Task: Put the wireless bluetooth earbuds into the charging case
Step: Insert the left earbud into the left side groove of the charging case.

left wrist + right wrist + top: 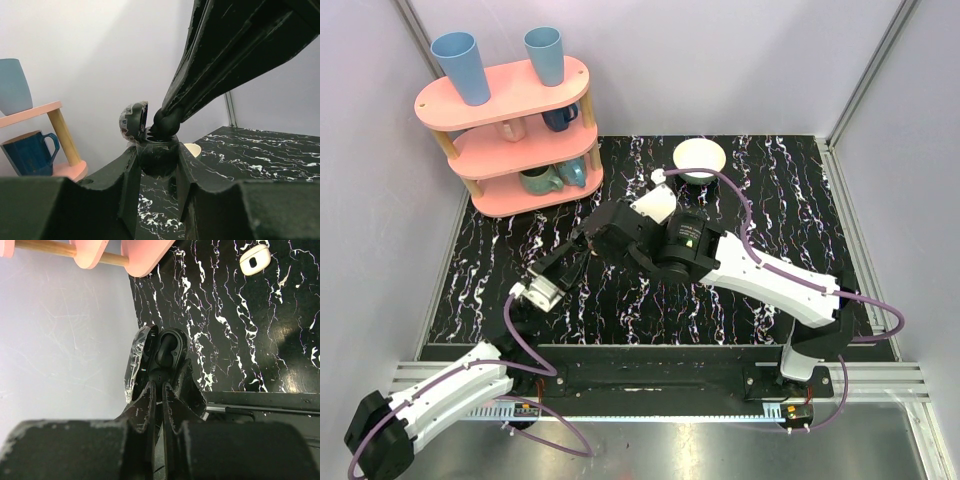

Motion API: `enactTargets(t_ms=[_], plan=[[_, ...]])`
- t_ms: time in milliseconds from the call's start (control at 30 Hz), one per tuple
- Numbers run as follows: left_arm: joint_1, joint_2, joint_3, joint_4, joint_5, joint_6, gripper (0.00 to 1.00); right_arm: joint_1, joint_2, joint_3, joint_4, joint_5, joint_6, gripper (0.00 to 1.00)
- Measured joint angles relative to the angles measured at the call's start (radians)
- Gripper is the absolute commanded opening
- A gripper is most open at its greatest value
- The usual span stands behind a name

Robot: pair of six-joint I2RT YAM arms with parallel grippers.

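The black case (169, 347) is a small, dark, rounded shell with a hinged lid (133, 120). The lid stands open to one side, and its outer face is glossy and shows pale reflections. Inside the body there is a deep curved hollow. Everything in it is black, so I cannot tell if an earbud already sits there.

The left gripper (157, 165) pinches the body of this case from both sides, one finger on each flank. It holds the case above the left part of the table (650, 315), which is black with white veins, not far from the pink shelf (510, 130).

The right gripper (161, 382) has its fingers pressed together, and the tips touch the open mouth of the case, beside the lid. Whether something tiny is between the tips, I cannot tell.

A cream rounded-square piece (255, 260) with a dark oval centre lies flat on the table, well apart from both grippers.
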Motion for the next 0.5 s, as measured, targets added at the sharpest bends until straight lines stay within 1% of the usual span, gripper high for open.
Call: enactTargets(t_ms=[500], plan=[[-0.034, -0.001, 0.0, -0.023, -0.054, 0.052, 0.0, -0.002, 0.038, 0.013, 0.003, -0.027, 0.026, 0.0]])
